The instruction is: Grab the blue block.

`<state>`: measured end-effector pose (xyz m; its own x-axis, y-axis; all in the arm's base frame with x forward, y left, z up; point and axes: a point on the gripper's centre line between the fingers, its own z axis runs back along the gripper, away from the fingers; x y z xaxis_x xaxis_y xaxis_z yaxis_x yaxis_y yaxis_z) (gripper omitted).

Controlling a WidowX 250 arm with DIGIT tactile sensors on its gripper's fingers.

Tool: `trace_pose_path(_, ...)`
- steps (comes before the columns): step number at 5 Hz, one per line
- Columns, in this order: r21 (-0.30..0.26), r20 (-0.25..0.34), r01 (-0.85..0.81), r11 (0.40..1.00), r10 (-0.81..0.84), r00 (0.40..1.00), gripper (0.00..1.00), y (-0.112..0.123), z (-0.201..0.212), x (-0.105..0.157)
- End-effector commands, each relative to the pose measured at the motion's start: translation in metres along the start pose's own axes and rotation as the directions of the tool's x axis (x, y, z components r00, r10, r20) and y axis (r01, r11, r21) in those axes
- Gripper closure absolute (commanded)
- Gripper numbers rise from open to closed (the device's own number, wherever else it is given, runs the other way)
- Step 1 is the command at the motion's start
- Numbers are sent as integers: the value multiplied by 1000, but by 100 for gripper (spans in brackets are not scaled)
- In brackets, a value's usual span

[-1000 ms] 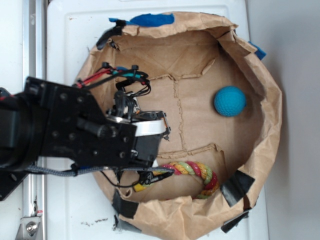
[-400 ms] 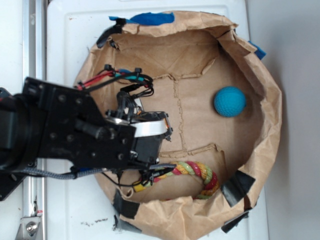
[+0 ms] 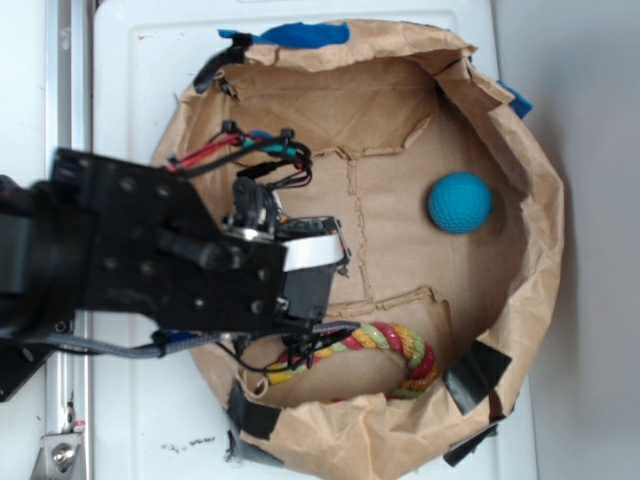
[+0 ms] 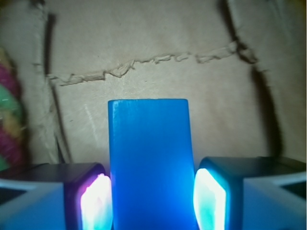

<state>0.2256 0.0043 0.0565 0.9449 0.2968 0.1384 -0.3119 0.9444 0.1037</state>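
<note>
White counter [image 3: 140, 90], crumpled brown paper nest [image 3: 540, 260] lying on it, taped down with black and blue tape scraps [image 3: 300, 38]

The black arm [image 3: 130, 250] reaches in from the left, wrist pointing down. The pincer [image 4: 152, 201] has both glowing pads [image 4: 97, 201] pressed against the blue block [image 4: 149, 158].

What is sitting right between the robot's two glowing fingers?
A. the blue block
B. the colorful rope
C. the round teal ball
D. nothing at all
A. In the wrist view the blue block fills the gap between the gripper's lit fingers, while the ball lies far off across the paper.
</note>
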Motion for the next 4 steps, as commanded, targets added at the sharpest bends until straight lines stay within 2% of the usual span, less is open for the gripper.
trace_pose_path(1, -15, 13, -64, 998, 64, 998, 100, 14, 98, 35)
trace_pose_path(2, -11, 42, -87, 996, 87, 995, 100, 15, 123, 45)
trace_pose_path(4, 22, 85, -117, 993, 115, 990, 100, 12, 111, 59)
